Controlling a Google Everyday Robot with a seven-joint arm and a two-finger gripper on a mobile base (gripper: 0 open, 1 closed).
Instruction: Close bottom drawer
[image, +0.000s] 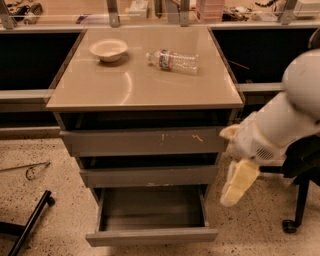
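The bottom drawer (152, 236) is the lowest of three grey drawers in the cabinet and stands pulled far out, showing its shallow empty grey box. Its plain front faces me near the picture's lower edge. Above it are the middle drawer (148, 176) with a pale chip and the top drawer (145, 141) with white scratch marks. My gripper (239, 181), pale yellow on a white arm, hangs at the cabinet's right side, level with the middle drawer, above and right of the open drawer. It touches nothing.
A white bowl (108, 49) and a lying plastic water bottle (172, 60) rest on the tan cabinet top (125, 87). A black office chair base (297, 200) stands at right. A black bar (29, 222) and a wire (30, 170) lie on the speckled floor at left.
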